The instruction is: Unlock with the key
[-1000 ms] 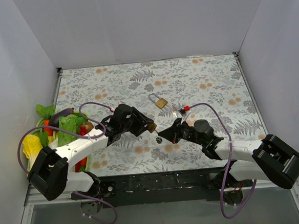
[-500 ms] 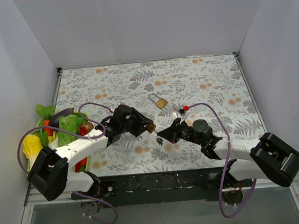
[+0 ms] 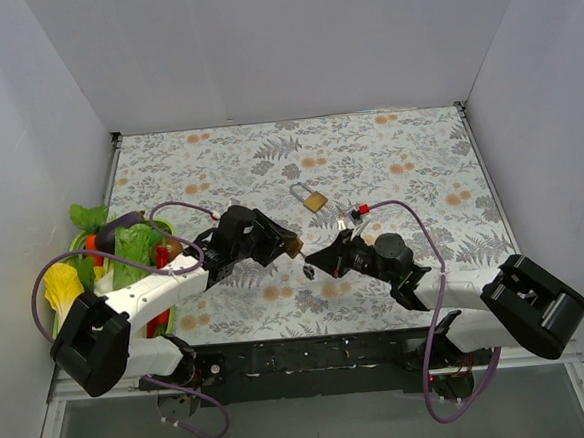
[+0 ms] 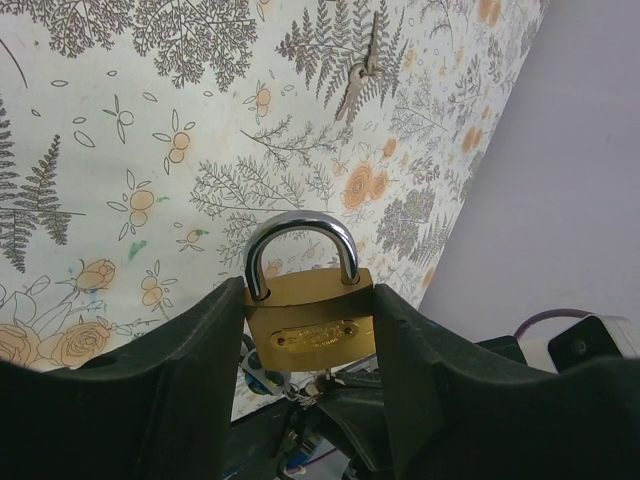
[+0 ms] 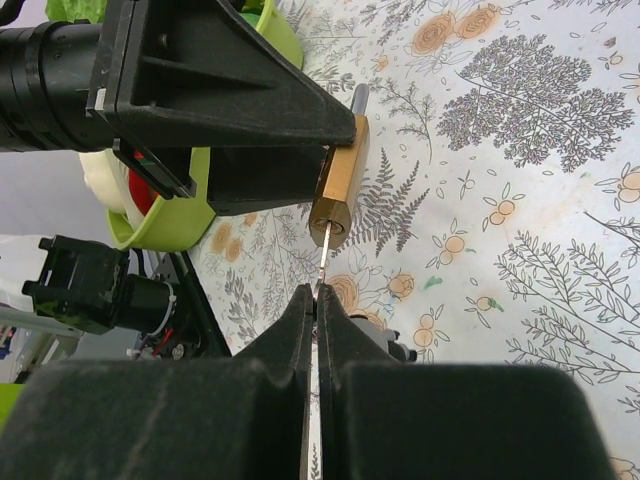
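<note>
My left gripper (image 4: 310,335) is shut on a brass padlock (image 4: 308,322) with a closed steel shackle and holds it above the table; it also shows in the top view (image 3: 294,247). My right gripper (image 5: 317,292) is shut on a thin silver key (image 5: 324,265). The key's tip sits in the keyhole at the bottom of the padlock (image 5: 338,195). In the top view the right gripper (image 3: 313,263) meets the left gripper (image 3: 286,246) at the table's middle front.
A second brass padlock (image 3: 311,198) lies on the floral table (image 3: 398,161) further back, with a loose key (image 4: 358,80) near it. A green bowl of toy vegetables (image 3: 114,253) stands at the left edge. Grey walls enclose the table.
The right gripper has barely moved, keeping the key at the held padlock's keyhole. The left arm has barely moved.
</note>
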Controlling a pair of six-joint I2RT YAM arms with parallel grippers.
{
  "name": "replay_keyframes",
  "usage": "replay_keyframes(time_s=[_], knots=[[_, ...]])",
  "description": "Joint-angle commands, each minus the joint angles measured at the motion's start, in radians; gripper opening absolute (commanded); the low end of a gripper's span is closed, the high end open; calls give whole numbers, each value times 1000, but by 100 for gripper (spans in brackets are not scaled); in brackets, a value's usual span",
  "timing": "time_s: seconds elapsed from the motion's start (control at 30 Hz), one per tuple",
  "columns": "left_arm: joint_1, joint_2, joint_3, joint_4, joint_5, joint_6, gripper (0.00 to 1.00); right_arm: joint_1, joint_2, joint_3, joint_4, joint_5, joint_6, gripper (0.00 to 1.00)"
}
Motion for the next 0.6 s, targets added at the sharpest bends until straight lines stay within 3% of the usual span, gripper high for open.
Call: replay_keyframes(time_s=[0.0,0.57], knots=[[0,-56,-1,50,17,-329,0,0,31,51,99,28,15,1],[-16,-52,-31,151,37,-329,0,0,51,72,107,44,16,1]])
